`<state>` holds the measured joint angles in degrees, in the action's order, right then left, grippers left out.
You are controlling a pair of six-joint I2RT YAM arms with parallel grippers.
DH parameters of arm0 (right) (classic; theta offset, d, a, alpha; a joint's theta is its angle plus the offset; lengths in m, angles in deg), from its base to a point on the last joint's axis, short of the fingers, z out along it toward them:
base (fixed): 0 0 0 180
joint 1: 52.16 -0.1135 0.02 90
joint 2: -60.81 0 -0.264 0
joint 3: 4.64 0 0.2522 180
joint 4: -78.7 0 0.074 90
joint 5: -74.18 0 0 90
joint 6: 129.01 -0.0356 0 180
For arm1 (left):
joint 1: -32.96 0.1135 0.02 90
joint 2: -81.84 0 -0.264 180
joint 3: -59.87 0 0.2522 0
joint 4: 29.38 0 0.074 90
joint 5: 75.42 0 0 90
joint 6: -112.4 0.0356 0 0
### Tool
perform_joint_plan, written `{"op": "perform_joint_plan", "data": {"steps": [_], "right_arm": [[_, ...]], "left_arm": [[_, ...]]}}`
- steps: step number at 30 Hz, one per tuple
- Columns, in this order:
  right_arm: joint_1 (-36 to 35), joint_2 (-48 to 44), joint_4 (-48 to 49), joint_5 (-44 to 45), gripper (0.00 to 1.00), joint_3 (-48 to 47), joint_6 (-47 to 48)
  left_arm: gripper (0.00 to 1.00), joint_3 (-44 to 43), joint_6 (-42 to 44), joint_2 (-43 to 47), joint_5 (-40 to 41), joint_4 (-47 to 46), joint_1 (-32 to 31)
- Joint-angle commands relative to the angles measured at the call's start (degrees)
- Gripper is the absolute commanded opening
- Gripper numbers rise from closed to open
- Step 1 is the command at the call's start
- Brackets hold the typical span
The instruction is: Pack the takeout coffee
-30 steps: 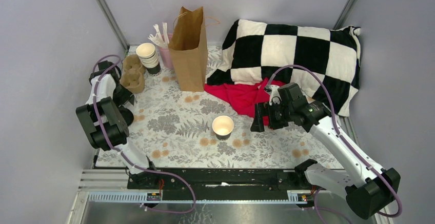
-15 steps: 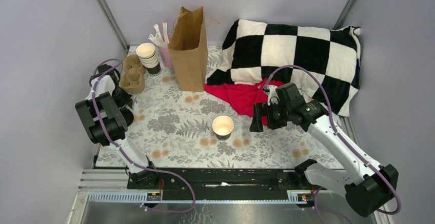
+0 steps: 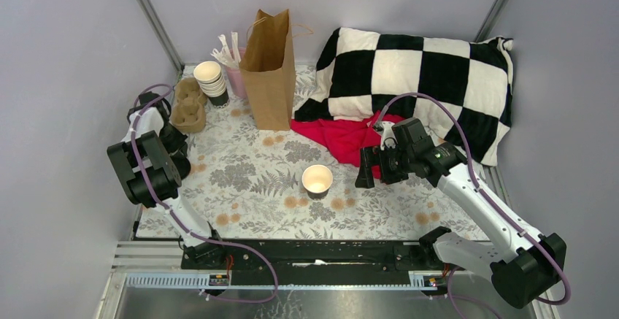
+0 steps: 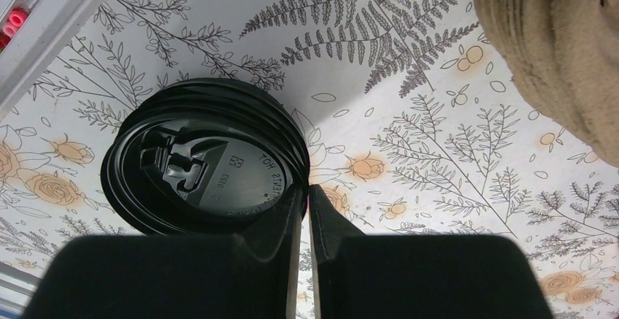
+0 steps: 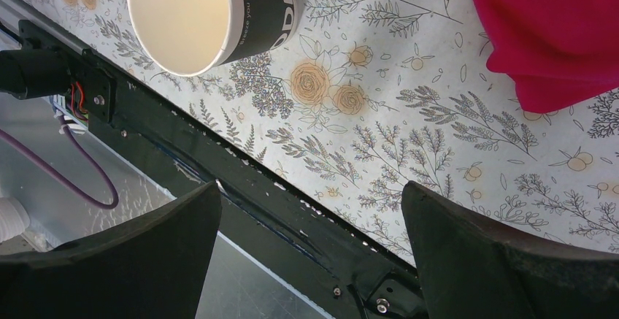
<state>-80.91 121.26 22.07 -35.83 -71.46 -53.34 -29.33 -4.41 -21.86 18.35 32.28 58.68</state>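
The left gripper, jaws almost pressed together at the rim of the black lids (a nested stack), could have slipped off or dragged several up together.

We've got a black-and-white checkered pillow at the back right, with a red cloth lying against its front edge. Back left we see a stack of lidless cups beside a pink holder of wrapped straws, with a cardboard cup carrier just beside the stack, all on the floral tablecloth.
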Motion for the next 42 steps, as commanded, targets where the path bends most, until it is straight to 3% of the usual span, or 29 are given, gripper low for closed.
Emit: {"op": "perform_joint_plan", "data": {"steps": [1, 4, 11, 29, 42], "right_arm": [[-0.39, -0.23, 1.34, 0.75, 1.00, -0.13, 0.79], [-0.47, -0.54, 1.05, 0.85, 1.00, -0.12, 0.72], [-0.38, -0.68, 1.25, 0.62, 1.00, -0.47, 0.47], [-0.37, -1.92, 1.52, 0.52, 1.00, 0.06, -0.17], [-0.39, -1.65, 1.86, 0.17, 1.00, 0.50, -0.17]], "left_arm": [[0.10, 0.06, 1.11, 0.06, 0.01, -0.93, 0.48], [0.04, -0.71, 1.81, 0.38, 0.83, 0.18, 0.48], [0.00, -2.88, 3.69, 3.76, 3.07, 4.69, 0.48], [0.01, -3.57, 5.33, 4.87, 0.75, 6.32, 0.48], [0.09, -1.81, 5.88, 2.80, -3.20, 3.26, 0.53]]}}
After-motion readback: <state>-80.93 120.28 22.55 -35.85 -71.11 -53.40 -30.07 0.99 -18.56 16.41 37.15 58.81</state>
